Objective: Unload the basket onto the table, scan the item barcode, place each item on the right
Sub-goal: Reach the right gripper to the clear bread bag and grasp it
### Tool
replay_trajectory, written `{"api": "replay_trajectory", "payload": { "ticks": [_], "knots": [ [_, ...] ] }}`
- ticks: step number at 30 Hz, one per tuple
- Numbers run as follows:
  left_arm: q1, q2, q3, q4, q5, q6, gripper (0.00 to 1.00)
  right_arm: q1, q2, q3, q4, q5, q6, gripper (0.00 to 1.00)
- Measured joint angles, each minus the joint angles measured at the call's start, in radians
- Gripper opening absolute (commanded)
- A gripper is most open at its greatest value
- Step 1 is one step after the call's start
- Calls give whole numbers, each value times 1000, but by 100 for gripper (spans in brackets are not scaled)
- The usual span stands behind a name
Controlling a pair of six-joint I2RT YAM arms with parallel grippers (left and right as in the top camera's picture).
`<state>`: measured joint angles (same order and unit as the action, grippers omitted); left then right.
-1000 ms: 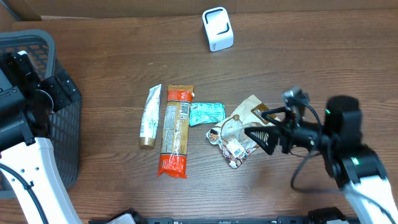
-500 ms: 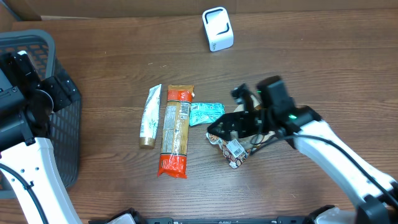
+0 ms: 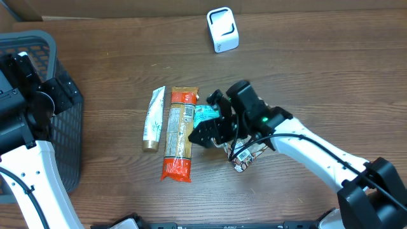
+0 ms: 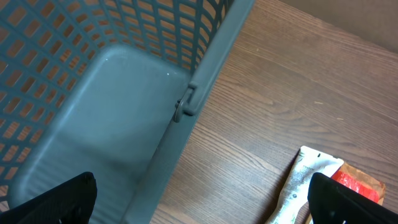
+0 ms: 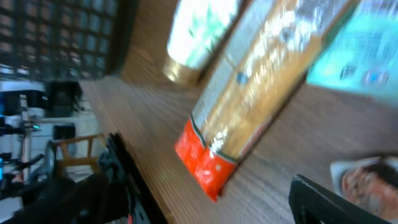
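The wooden desk (image 3: 331,76) fills the overhead view. A grey mesh basket (image 3: 25,44) stands at its left edge, and the left arm (image 3: 28,165) rises beside it. The left gripper (image 4: 208,205) hangs over the basket's rim. Its jaws stand wide, with nothing between them.

The right arm (image 3: 318,156) reaches in from the desk's near right corner toward the middle. The right gripper (image 3: 205,132) is low over the row of items there. In the blurred wrist view its two dark fingers (image 5: 339,199) appear far apart, so the jaws look spread and hold nothing.

The items lie in the middle of the desk, somewhat nearer its near edge.
- **Left of the row:** a long orange-and-red packet (image 3: 177,137) lies flat, its length running from the far edge toward the near edge.
- **Just to its left:** a white tube (image 3: 152,119) lies parallel, with its gold cap toward the near edge.
- **On the packet's right:** a teal sachet (image 3: 202,114) is partly covered by the gripper.
- **Right end of the row:** a brown-and-white pouch (image 3: 245,156) shows a small white label, and the arm hides most of it.

A small white scanner (image 3: 222,29) stands upright near the far edge. It is well apart from the items.
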<state>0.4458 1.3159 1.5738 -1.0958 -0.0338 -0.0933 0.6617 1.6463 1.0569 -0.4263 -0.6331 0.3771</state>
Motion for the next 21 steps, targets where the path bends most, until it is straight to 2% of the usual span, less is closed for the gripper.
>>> {"api": "replay_trajectory", "payload": {
  "ticks": [11, 17, 21],
  "knots": [
    [0, 0, 0, 0, 0, 0, 100, 155, 91, 2, -39, 182, 198, 88],
    [0, 0, 0, 0, 0, 0, 100, 150, 156, 2, -127, 227, 233, 85],
    [0, 0, -1, 0, 0, 0, 100, 97, 156, 3, -180, 243, 237, 85]
  ]
}}
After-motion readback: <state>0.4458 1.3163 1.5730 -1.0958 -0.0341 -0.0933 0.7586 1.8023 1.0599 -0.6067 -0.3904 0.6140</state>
